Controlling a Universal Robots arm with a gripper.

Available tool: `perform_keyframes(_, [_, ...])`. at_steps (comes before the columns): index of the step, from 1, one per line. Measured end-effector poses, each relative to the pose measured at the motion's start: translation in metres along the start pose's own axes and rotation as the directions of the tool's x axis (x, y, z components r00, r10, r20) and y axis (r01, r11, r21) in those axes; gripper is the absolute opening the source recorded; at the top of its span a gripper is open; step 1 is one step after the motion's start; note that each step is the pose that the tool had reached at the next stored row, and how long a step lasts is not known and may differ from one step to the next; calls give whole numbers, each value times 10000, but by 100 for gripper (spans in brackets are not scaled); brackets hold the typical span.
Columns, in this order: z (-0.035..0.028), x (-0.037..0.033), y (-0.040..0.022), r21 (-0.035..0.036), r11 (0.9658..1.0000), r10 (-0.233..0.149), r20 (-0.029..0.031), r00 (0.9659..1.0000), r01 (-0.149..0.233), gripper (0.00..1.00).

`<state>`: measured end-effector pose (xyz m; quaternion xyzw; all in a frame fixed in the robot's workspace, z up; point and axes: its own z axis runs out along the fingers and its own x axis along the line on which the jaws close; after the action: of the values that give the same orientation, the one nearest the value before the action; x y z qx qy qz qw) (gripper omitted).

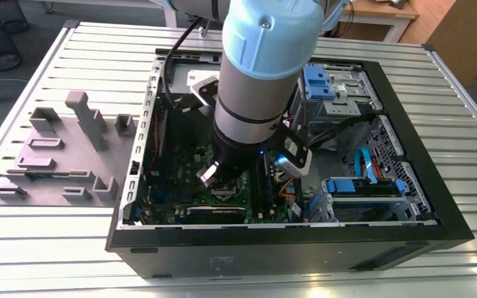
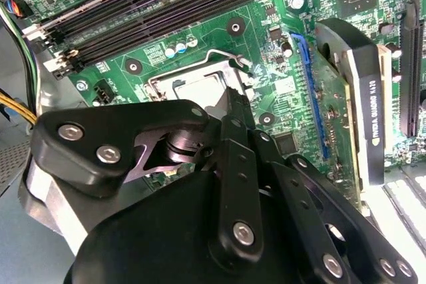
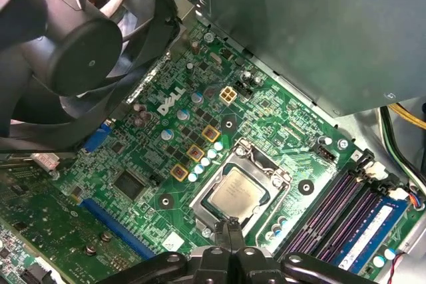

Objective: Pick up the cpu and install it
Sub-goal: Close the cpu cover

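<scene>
The cpu (image 3: 236, 192), a small square chip with a silvery top, lies inside the open socket frame (image 3: 249, 154) on the green motherboard (image 3: 133, 164). Its pale top also shows in the second wrist view, cpu (image 2: 193, 86), just past the fingers. My gripper (image 3: 231, 227) hangs low over the near edge of the chip, its two thin fingers pressed together with nothing between them. In the second wrist view the gripper (image 2: 231, 101) points down at the socket's rim. In the exterior view the arm reaches into the open computer case (image 1: 437, 205), with the gripper (image 1: 220, 181) close above the board.
A black fan (image 3: 73, 51) and the grey power-supply box (image 3: 319, 24) flank the socket. Memory slots (image 3: 346, 211) and a graphics card (image 2: 369, 111) lie close by. Grey fixture blocks (image 1: 64, 155) sit on the slatted table at the exterior view's left. Blue drive bays (image 1: 363, 186) fill the case's other end.
</scene>
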<state>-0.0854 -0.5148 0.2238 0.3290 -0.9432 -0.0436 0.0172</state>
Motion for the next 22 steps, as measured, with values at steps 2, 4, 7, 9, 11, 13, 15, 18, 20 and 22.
perform_keyframes(2, [0, 9, -10, 19, 10000, -14, -16, 10000, 14, 11])
perform_keyframes(4, [0, 23, -29, 32, 10000, -51, -30, 10000, 51, 11])
perform_keyframes(7, [9, 44, -55, 37, 10000, -88, -38, 10000, 88, 11])
perform_keyframes(9, [27, 53, -64, 37, 9999, -100, -38, 9999, 100, 11])
perform_keyframes(11, [43, 56, -69, 45, 9999, -110, -45, 9999, 111, 11])
perform_keyframes(13, [51, 56, -71, 59, 9999, -115, -58, 9999, 115, 11])
perform_keyframes(15, [56, 56, -71, 76, 9999, -149, -79, 9999, 149, 11])
perform_keyframes(18, [71, 57, -73, 88, 9995, -314, -109, 9994, 315, 11])
perform_keyframes(20, [87, 57, -75, 105, 9990, -421, -137, 9990, 423, 11])
perform_keyframes(22, [109, 57, -77, 124, 9987, -497, -159, 9986, 499, 11])
